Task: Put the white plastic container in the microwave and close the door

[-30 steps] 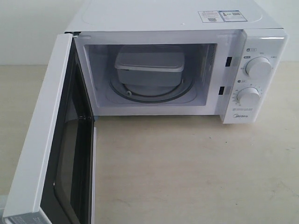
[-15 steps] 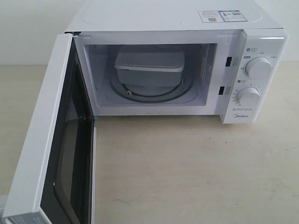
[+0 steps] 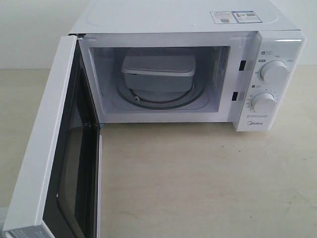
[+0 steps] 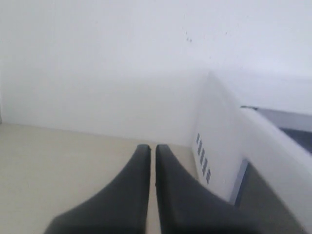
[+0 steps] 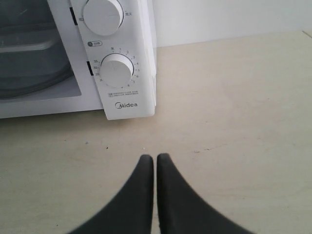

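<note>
The white plastic container [image 3: 158, 72] sits on the glass turntable inside the white microwave [image 3: 277, 49]. The door [image 3: 47, 148] stands swung wide open to the left, its dark window facing inward. Neither gripper shows in the exterior view. In the left wrist view my left gripper [image 4: 152, 147] is shut and empty, beside the outer face of the door [image 4: 265, 146] and the microwave's vented side [image 4: 214, 141]. In the right wrist view my right gripper [image 5: 155, 157] is shut with nothing in it, above the table in front of the microwave's knob panel [image 5: 117, 73].
A beige table [image 3: 208, 183] carries the microwave, with a white wall behind. The open door juts out toward the front left edge. Two round knobs [image 3: 273, 71] sit on the right panel.
</note>
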Controlling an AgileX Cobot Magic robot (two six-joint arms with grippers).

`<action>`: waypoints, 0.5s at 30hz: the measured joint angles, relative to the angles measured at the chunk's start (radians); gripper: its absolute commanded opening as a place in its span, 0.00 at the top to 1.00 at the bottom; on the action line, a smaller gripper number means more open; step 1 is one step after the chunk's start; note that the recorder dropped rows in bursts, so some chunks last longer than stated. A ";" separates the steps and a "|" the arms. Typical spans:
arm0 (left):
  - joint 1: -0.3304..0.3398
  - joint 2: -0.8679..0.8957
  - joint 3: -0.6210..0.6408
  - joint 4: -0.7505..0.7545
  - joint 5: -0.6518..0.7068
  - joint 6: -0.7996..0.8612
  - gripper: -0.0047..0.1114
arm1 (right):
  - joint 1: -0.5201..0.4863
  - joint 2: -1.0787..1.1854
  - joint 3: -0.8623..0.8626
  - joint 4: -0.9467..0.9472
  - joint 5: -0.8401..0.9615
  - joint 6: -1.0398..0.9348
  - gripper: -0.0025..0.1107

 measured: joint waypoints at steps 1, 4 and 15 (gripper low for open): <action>0.000 0.000 -0.096 0.000 0.086 -0.016 0.92 | 0.000 0.000 0.000 0.000 0.000 0.000 0.98; 0.000 -0.001 -0.212 -0.016 0.209 -0.025 0.92 | 0.000 0.000 0.000 0.000 0.000 0.000 0.98; -0.012 0.456 -0.646 -0.080 0.348 -0.031 0.92 | 0.000 0.000 0.000 0.000 0.000 0.000 0.98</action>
